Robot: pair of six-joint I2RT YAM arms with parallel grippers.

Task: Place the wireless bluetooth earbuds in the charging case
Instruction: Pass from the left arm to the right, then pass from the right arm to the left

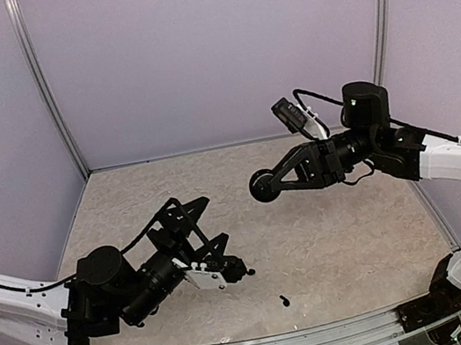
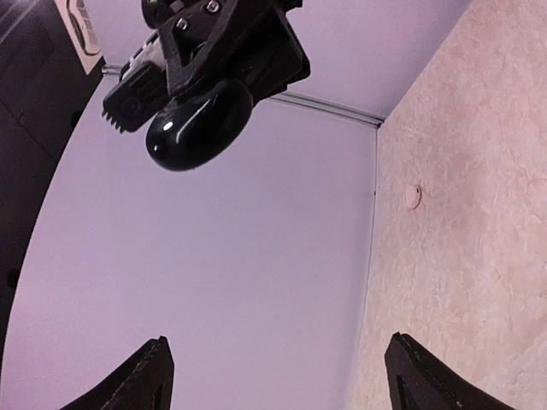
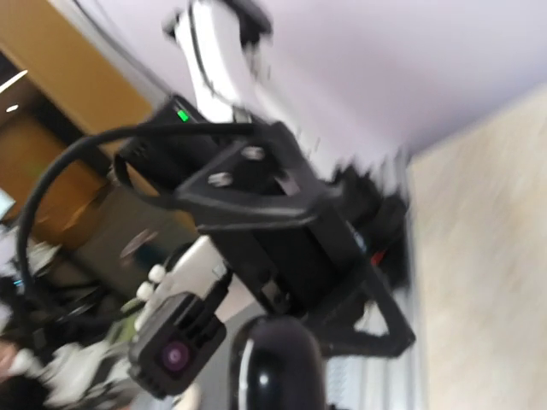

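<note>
My right gripper (image 1: pixel 265 186) is shut on the charging case (image 1: pixel 261 187), a glossy round black puck held in the air above the middle of the table. The case also shows in the left wrist view (image 2: pixel 198 126) and, blurred, at the bottom of the right wrist view (image 3: pixel 278 369). One tiny black earbud (image 1: pixel 286 299) lies on the table near the front edge. A second small black speck (image 1: pixel 250 273) lies by my left gripper's lower fingertip; I cannot tell whether it is the other bud. My left gripper (image 1: pixel 224 236) is wide open and empty, as the left wrist view (image 2: pixel 276 342) also shows.
A small pale pink round object (image 2: pixel 413 196) lies on the beige tabletop (image 1: pixel 348 232) near the back wall. Lilac walls close the table on three sides. The left arm's wrist and camera (image 3: pixel 175 354) face the right gripper.
</note>
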